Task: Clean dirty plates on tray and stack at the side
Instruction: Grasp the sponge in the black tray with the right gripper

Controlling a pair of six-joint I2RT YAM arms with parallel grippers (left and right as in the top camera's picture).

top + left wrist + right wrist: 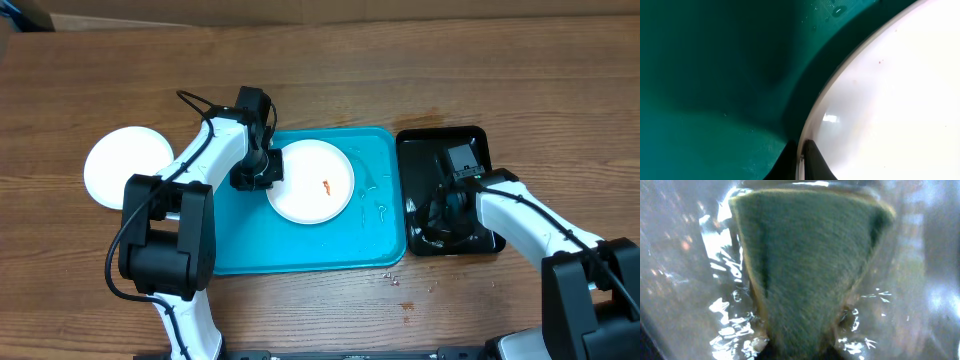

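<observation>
Though dirty, plate (300,170) in tool (800,151) (left)

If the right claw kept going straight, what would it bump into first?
The green sponge, most likely: it fills the view from the right gripper, which is closing on it. Behind lies the shiny black tray.

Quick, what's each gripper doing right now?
Left gripper: closed on the rim of the plate in the blue tray.
Right gripper: closing on the green sponge at the black tray.
</observation>
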